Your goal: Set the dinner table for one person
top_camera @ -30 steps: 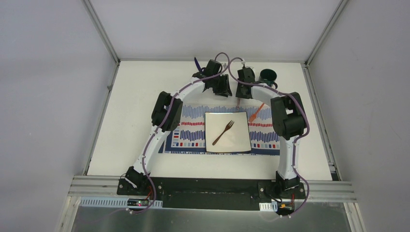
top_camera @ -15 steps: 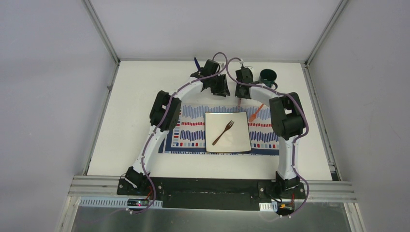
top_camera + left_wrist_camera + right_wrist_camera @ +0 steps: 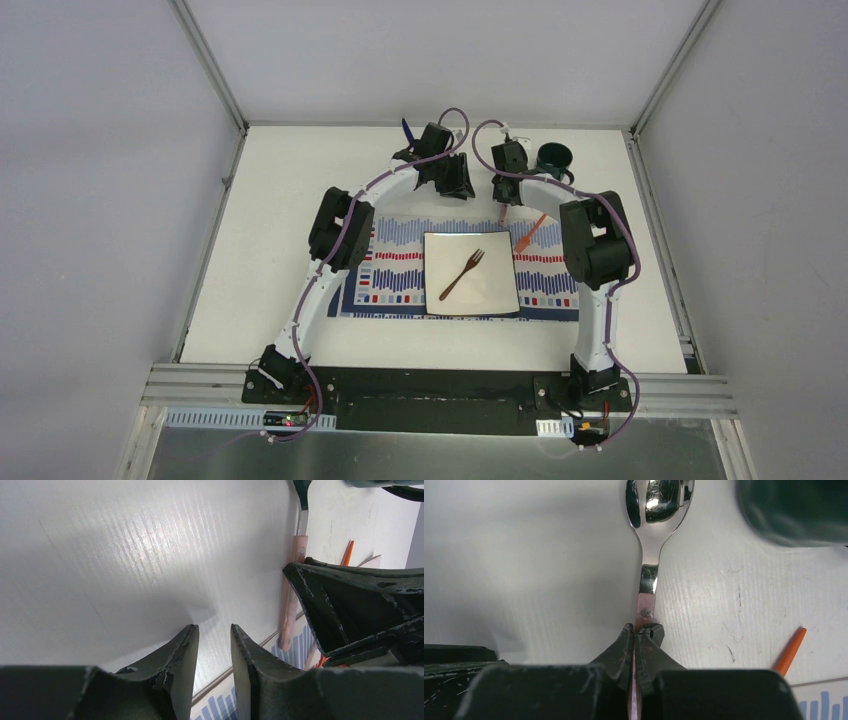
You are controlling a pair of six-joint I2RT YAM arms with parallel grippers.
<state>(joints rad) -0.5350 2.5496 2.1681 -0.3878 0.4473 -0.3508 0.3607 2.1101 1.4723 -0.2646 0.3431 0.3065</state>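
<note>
Placement of the counter (image 3: 270,250): it is the large white surface with aluminium edges under both arms, and it carries every item listed below.

Right jaws: you will find them closed tight on the pink handle of the spoon (image 3: 648,577), just behind the rivet. The polished bowl points away from the wrist camera, over bare counter. You cannot tell from these views whether the spoon lies on the surface or hangs just above it.

Left jaws: check the left wrist view. They stand apart by a narrow gap with nothing between them. They are low over bare counter just beyond the far edge of the striped placemat (image 3: 400,275), and the right arm's black fingers and the spoon handle show close beside them.

Items around the grip, as you see them from the right wrist:
- The dark green mug (image 3: 794,510) stands beside the spoon bowl, apart from it.
- An orange utensil (image 3: 790,650) lies at an angle, its tip near the placemat's far edge.

Centre of the layout, from above:
- The square white plate (image 3: 497,297) sits on the placemat.
- A dark fork (image 3: 462,273) lies diagonally on the plate.
</note>
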